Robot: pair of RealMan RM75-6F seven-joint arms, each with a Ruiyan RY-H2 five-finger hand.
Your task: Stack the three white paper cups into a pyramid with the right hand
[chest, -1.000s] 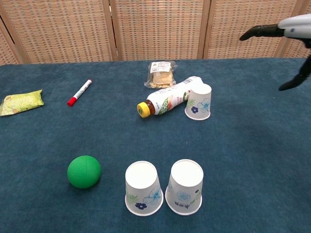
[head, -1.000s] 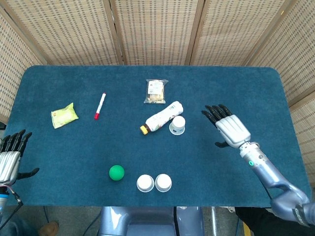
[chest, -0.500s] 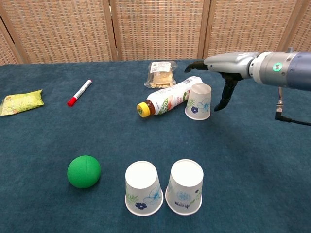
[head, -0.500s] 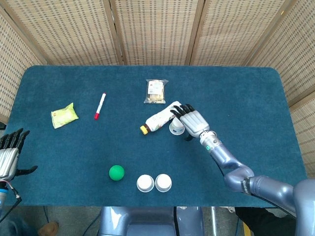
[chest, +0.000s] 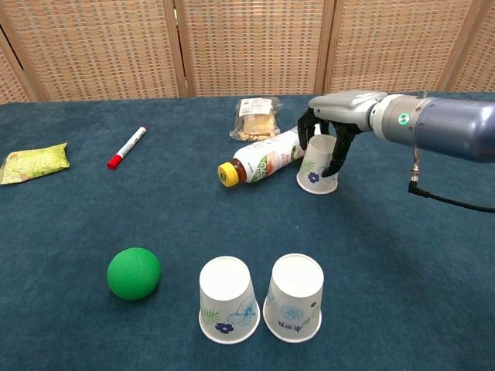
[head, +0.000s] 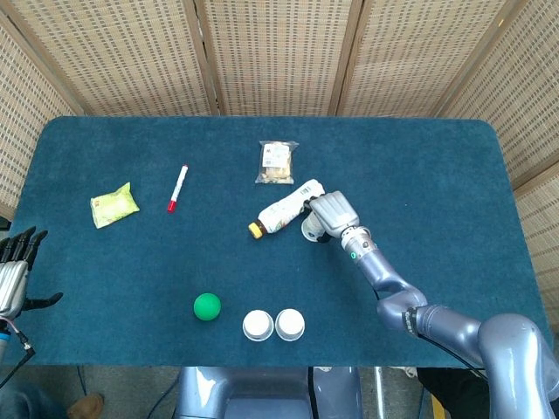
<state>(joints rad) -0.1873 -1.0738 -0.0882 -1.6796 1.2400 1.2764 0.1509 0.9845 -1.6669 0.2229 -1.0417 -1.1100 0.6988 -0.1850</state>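
Two white paper cups stand upside down side by side near the front edge, the left one [head: 258, 325] [chest: 228, 300] almost touching the right one [head: 290, 324] [chest: 294, 297]. The third cup [head: 311, 230] [chest: 317, 171] stands upside down mid-table against a lying bottle and looks slightly tilted. My right hand [head: 330, 212] [chest: 332, 124] is over it, fingers curled down on its left side and thumb on its right, gripping it. My left hand [head: 13, 275] hangs at the table's left front edge, fingers apart, holding nothing.
A bottle with a yellow cap [head: 284, 208] [chest: 267, 161] lies just left of the held cup. A snack packet [head: 277, 162] lies behind it. A green ball [head: 207, 306] sits left of the front cups. A red-capped marker [head: 177, 188] and a green packet [head: 113, 206] lie far left.
My right hand swept in from the right side of the table to the mid-table cup and closed its fingers around it; the cup shifted slightly. The left hand stayed put.
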